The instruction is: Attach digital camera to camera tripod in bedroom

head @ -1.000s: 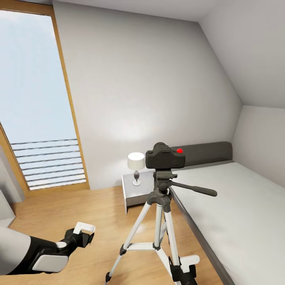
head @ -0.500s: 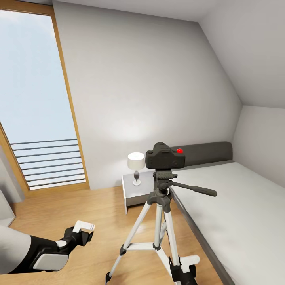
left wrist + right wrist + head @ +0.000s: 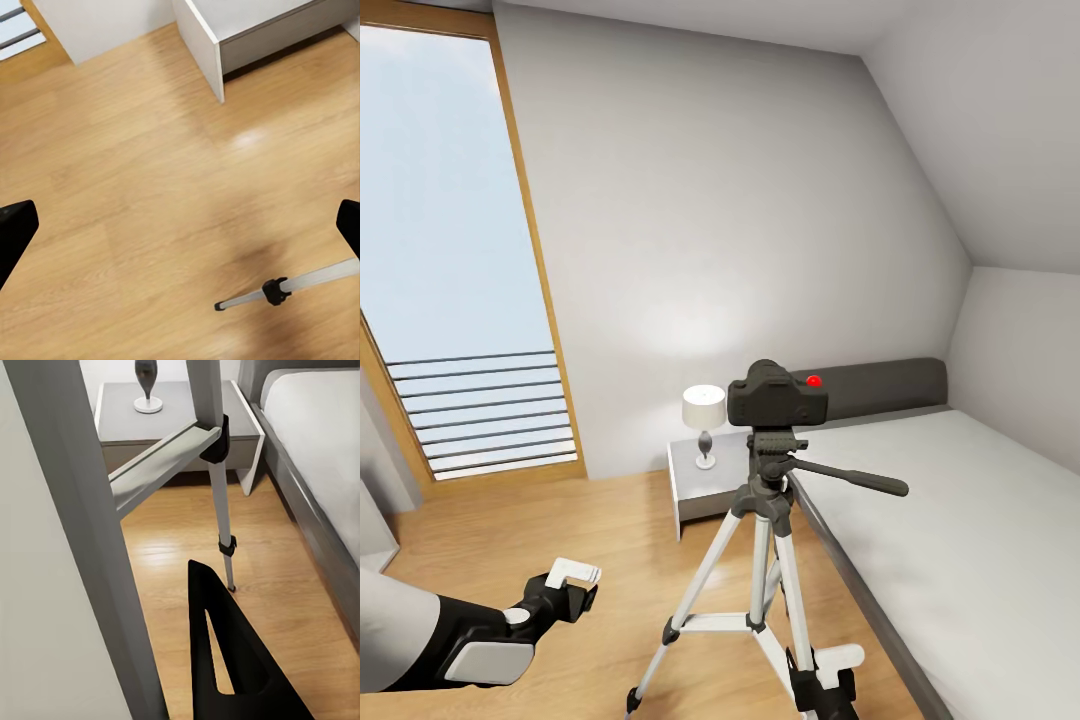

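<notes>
The digital camera [image 3: 777, 396] sits on the head of the camera tripod [image 3: 762, 560], which stands on the wood floor [image 3: 560, 540] just left of the bed [image 3: 960, 520]. The nightstand [image 3: 705, 480] with a lamp [image 3: 703, 423] lies beyond. The left gripper [image 3: 568, 585], released, hovers low left. The right gripper [image 3: 825, 680] is near the tripod's legs; I cannot tell its state.

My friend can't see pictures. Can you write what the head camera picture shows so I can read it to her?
A small black digital camera with a red button sits on top of a silver-legged camera tripod on a wood floor. Beside it are a grey bed and a nightstand with a white lamp. The robot's left gripper hangs low, empty, by a tall window.
</notes>
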You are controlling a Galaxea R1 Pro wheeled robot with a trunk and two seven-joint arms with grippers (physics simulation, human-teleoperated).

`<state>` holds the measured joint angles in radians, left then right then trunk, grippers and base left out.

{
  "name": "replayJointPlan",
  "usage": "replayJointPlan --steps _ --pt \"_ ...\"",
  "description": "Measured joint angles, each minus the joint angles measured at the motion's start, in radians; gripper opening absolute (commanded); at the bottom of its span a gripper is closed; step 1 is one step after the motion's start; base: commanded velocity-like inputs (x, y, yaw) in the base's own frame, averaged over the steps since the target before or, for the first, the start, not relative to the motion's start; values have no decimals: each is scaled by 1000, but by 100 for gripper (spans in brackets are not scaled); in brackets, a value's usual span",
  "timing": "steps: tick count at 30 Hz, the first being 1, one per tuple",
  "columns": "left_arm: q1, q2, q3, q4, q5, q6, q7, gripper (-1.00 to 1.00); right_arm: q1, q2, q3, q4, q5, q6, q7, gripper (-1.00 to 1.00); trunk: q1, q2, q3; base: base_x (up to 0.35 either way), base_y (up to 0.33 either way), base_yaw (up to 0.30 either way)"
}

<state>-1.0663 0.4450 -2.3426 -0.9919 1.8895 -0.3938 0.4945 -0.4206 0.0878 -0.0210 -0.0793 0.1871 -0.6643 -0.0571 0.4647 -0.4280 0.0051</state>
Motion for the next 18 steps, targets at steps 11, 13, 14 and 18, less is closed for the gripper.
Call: replayJointPlan --steps 11,13,14,18 --pt "0 0 0 -1 0 0 0 100 1 -5 15 16 -38 5 -7 100 0 1 0 0 0 0" --pt "0 0 0 -2 0 0 0 100 1 -5 14 16 -38 5 -7 100 0 1 0 0 0 0" --pt "0 0 0 -2 0 0 0 100 1 -5 14 16 -38 5 -7 100 0 1 0 0 0 0" --pt "0 0 0 -2 0 0 0 100 1 -5 14 16 -38 5 -7 100 0 1 0 0 0 0"
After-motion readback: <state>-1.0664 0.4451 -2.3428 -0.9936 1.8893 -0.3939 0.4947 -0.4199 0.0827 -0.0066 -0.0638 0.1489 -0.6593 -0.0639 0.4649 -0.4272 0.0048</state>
